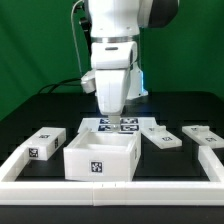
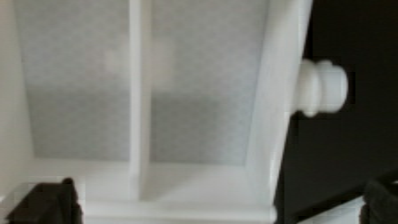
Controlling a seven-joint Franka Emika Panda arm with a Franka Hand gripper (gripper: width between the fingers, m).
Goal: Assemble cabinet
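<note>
At the exterior view's left, a thick tagged block [image 1: 45, 143] is laid on the black tabletop [image 1: 40, 115]. Just beside it, front and centre, the cabinet's open box [image 1: 100, 158] is set upright, its tag facing forward. Above it the jaws are held spread wide, nothing gripped; dark fingertips [image 2: 45, 200] are seen over the box's white interior. Two panels are laid toward the right.

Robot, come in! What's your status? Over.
Gripper open, over the cabinet box. Box unheld, panels loose beside it. Nothing in the way.
</note>
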